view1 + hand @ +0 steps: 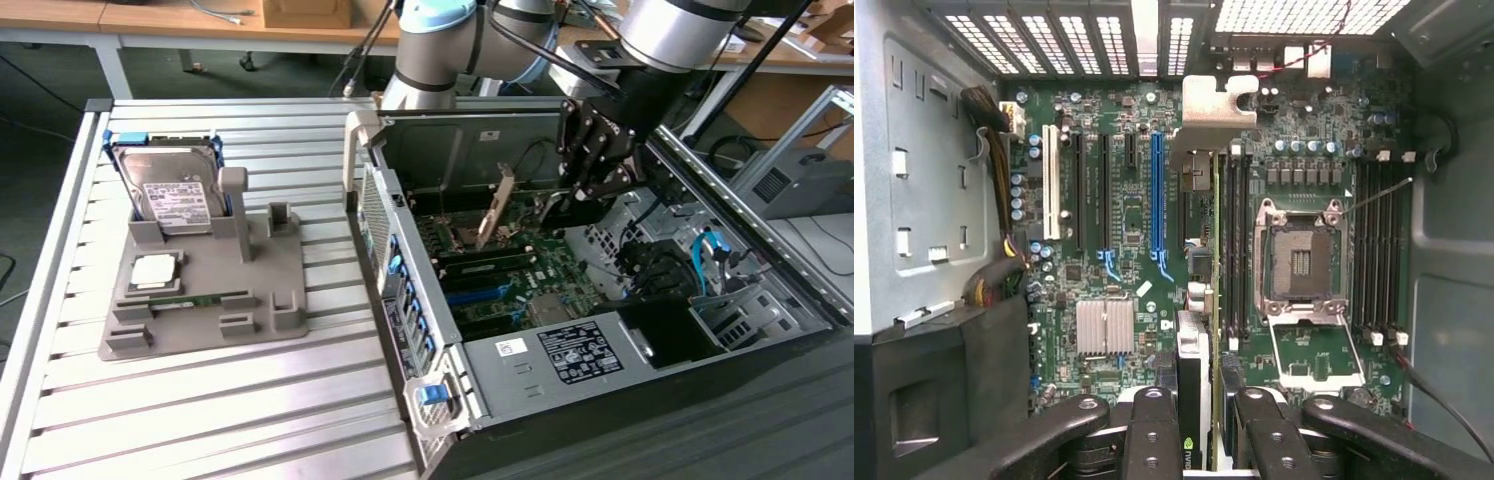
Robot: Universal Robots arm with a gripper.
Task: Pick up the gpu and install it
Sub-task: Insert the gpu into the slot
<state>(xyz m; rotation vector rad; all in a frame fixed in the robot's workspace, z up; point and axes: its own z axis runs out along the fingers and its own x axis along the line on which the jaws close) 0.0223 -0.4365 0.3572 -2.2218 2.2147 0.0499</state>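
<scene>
The gripper (1197,425) is holding the gpu (1194,380) edge-on, hanging just above the motherboard (1124,260) inside the open computer case (601,330).

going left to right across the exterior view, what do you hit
hard drive → grey holder tray → open computer case → gpu standing over the motherboard → gripper → blue cables

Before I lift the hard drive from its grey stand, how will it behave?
Probably stiff and heavy: the hard drive is a boxy metal case. It stands on edge in the grey stand, so it may tip once freed.
</scene>
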